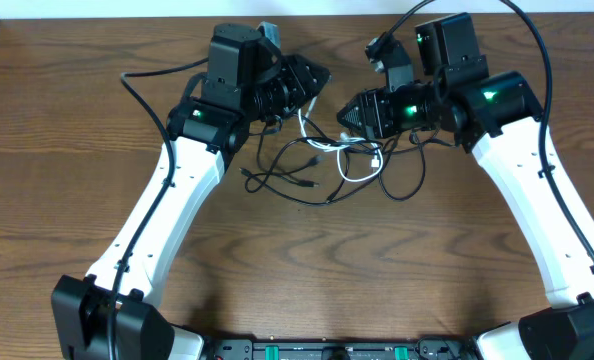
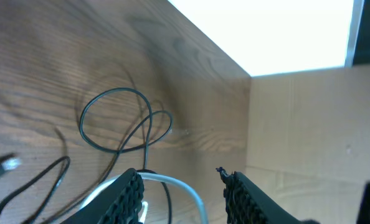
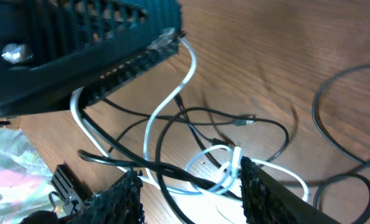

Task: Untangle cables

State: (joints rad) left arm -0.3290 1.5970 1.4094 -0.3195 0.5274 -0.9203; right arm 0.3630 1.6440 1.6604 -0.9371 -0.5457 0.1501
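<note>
Black and white cables [image 3: 192, 63], wooden table [image 1: 297, 270]

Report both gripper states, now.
Left gripper: open, jaws apart; the white cable crosses the gap and does not look pinched.
Right gripper: open, jaws apart over the tangled cables, gripping nothing.

Counter [image 1: 307, 270] — brown wood-grain top, flat, seen from overhead. Lying on it, toward the far middle: black cables [image 1: 287, 182], thin, several strands crossing one another in a loose tangle, small plug ends showing, one strand looping out to the right; white cable [image 1: 357, 178], short, coiled among the black strands — part of it raised off the surface
</note>
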